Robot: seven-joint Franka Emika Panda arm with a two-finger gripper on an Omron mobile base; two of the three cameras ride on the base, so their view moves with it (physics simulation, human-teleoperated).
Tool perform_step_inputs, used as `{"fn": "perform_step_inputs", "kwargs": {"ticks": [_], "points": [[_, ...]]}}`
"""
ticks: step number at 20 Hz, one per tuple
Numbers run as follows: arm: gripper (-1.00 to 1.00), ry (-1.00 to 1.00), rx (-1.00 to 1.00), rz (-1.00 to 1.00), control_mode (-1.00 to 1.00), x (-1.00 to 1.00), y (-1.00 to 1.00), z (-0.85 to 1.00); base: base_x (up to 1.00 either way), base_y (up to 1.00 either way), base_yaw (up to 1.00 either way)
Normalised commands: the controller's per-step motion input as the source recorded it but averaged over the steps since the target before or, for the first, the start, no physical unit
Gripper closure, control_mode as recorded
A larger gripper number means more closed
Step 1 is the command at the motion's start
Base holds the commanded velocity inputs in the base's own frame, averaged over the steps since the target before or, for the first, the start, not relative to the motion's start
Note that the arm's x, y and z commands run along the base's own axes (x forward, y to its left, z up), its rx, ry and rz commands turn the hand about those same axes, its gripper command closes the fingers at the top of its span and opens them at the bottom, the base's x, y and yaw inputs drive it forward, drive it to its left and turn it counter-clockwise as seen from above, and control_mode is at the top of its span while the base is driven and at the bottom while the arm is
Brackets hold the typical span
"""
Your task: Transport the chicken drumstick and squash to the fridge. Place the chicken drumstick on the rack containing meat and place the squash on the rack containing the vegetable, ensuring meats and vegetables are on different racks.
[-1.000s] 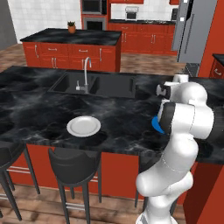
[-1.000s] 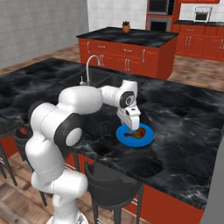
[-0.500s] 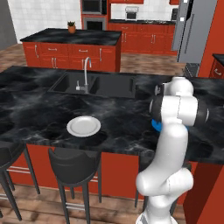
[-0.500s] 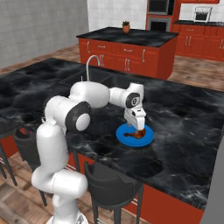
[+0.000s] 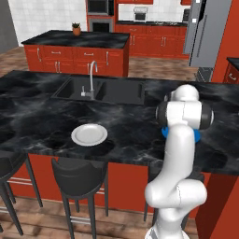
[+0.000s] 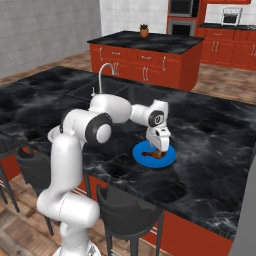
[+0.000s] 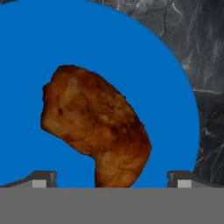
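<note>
Chicken drumstick [image 7: 97, 130] is lying on a blue plate [image 7: 100, 48], which is sitting on the black marbled tabletop [image 6: 210, 145]. In the hand view the fingers [image 7: 111, 179] are standing spread wide, one tip on each side of the drumstick's narrow end, gripping nothing. In the right base view the arm is reaching across the tabletop and the fingers [image 6: 159, 148] are hanging just over the plate [image 6: 145, 159]. A white plate [image 5: 88, 134] is lying near the sink [image 5: 100, 91].

A black marble counter [image 6: 210, 150] bears a blue plate [image 6: 169, 156] and a white plate [image 5: 88, 135].
</note>
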Motion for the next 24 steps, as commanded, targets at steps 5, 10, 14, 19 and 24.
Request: {"fn": "perform_step_inputs", "kwargs": {"ticks": [5, 10, 14, 19, 24], "points": [[-1.0, 0.08, 0.0, 0.0, -1.0, 0.27, -0.02, -0.34, 0.0, 0.0, 0.0], [-1.0, 0.08, 0.0, -0.02, -1.0, 0.0, -0.03, -0.27, 0.0, 0.0, 0.0], [-1.0, 0.1, 0.0, -0.06, -1.0, -0.24, -0.11, -0.28, 0.0, 0.0, 0.0], [-1.0, -0.01, 0.11, -0.03, -1.0, -0.58, -0.18, 0.0, 0.0, 0.0, 0.0], [-1.0, -0.01, 0.09, 0.0, -1.0, -0.49, -0.25, -0.03, 0.0, 0.0, 0.0]]}}
